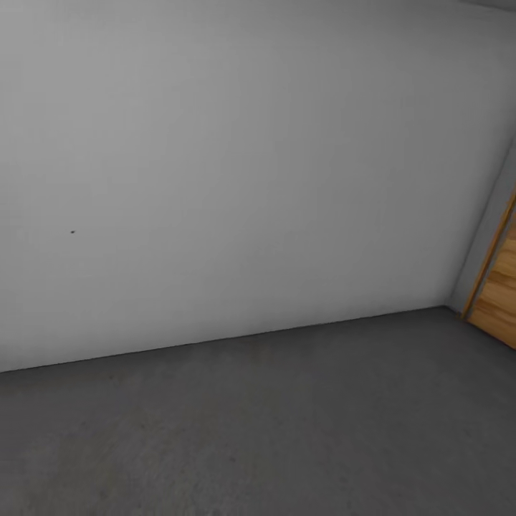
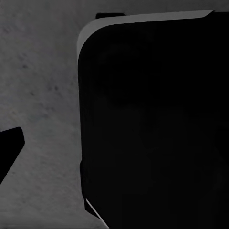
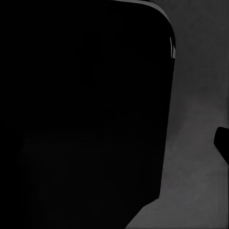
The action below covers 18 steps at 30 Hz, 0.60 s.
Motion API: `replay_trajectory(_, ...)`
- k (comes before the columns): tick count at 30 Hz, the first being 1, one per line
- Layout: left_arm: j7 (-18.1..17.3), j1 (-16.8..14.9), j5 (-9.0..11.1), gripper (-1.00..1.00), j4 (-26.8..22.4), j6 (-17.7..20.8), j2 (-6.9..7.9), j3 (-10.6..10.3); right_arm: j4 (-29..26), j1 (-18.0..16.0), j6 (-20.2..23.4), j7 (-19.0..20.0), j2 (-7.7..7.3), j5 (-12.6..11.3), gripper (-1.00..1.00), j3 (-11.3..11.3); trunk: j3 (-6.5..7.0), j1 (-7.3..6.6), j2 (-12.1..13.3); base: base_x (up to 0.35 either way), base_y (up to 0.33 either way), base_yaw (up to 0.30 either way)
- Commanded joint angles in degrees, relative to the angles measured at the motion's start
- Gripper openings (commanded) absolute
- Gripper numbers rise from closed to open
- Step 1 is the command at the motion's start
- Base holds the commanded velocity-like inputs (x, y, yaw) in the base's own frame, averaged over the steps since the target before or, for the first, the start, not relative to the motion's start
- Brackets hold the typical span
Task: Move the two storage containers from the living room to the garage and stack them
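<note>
You face the garage's grey-white wall (image 1: 236,165) | dark concrete floor (image 1: 258,430) below | plank door (image 1: 502,287) at right | I cannot tell either gripper's state.

Wall (image 1: 215,165) behind floor (image 1: 258,430) (door (image 1: 502,287) at rt).

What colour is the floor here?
Dark grey, mottled floor; best seen in the head view.

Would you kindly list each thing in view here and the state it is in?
Wall: plain grey-white, bare apart from one small dark speck.
Floor: dark grey mottled concrete, meets the wall along a straight seam.
Wooden plank door: at the head view's right edge; open or closed cannot be told.
Dark rounded body: close before the left wrist camera, over the floor; what it is cannot be told.
</note>
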Motion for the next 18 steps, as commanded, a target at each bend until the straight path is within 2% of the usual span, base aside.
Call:
replay_trajectory(1, 0.01, -0.01, 0.04, 1.00, -0.01, -0.13, -0.03, 0.00, 0.01, -0.01, -0.16, -0.08, 0.00, 0.06, 1.00, 0.03, -0.05, 0.00, -0.03, 0.000, 0.000, 0.280)
replay_trajectory(18, 0.01, -0.01, 0.08, 1.00, -0.01, -0.13, -0.10, -0.01, 0.02, -0.01, -0.06, -0.11, 0.00, 0.06, 1.00, -0.01, -0.05, 0.00, -0.03, 0.000, 0.000, 0.281)
